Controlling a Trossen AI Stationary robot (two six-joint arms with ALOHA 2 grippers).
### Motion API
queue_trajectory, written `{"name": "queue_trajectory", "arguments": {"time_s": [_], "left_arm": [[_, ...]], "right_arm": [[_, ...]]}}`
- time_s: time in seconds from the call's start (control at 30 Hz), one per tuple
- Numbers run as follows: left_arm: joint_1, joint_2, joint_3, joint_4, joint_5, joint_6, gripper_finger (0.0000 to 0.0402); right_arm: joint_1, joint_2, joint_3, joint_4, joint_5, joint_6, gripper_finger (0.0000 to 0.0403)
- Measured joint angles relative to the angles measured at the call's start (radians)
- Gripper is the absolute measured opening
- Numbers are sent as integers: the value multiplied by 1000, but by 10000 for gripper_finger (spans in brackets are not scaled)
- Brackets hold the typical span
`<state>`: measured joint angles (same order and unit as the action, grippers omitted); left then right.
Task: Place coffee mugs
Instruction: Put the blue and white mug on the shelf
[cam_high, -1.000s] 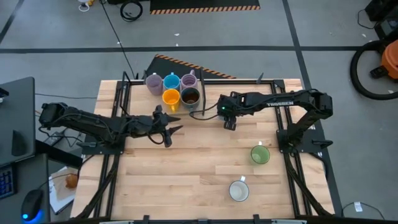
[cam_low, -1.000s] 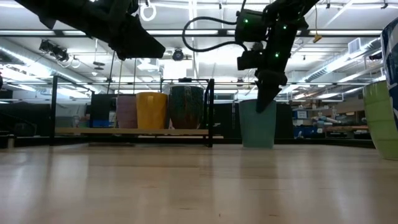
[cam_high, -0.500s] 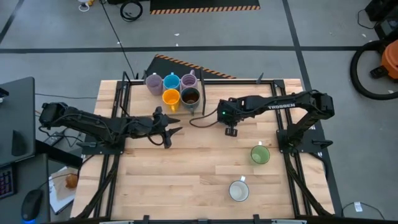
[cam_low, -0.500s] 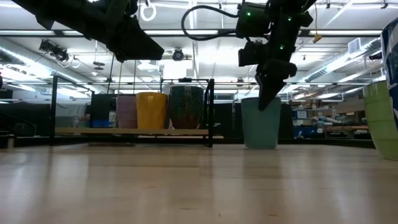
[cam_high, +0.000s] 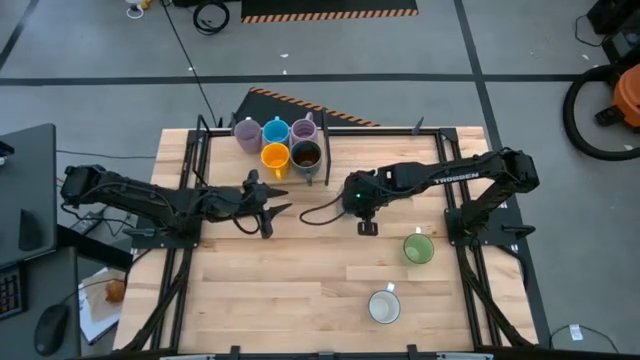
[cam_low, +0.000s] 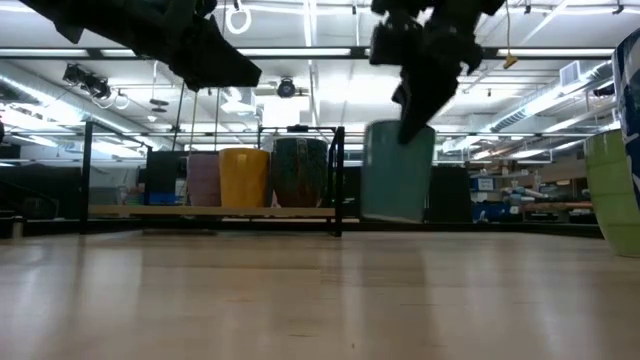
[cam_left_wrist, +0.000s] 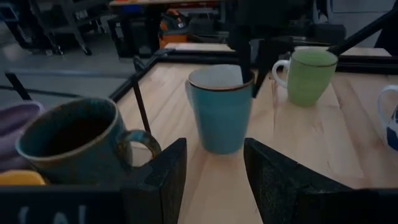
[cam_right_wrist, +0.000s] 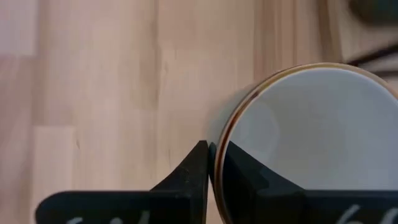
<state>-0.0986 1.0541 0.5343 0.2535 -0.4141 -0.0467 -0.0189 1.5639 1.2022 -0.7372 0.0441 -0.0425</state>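
Right gripper pinches rim of glazed teal mug, seemingly lifted; left gripper spread, idle.

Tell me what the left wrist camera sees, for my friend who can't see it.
A light blue ceramic mug hangs just above the wooden table, gripped at its rim by the right gripper. A green ceramic mug stands behind; a dark teal mug sits nearer.

Pale wood tabletop under me; black metal frame along its far edge. Hazard-striped mat on grey floor beyond.
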Motion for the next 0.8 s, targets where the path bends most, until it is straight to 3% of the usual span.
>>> {"name": "queue_trajectory", "arguments": {"time_s": [0.3,0.8], "left_arm": [[-1,-138,0,-111,0,-15,167],[-1,-278,-1,-242,0,-69,167]], "right_arm": [[40,58,42,135,-67,-5,42],[77,442,556,-89,-75,-208,42]]}}
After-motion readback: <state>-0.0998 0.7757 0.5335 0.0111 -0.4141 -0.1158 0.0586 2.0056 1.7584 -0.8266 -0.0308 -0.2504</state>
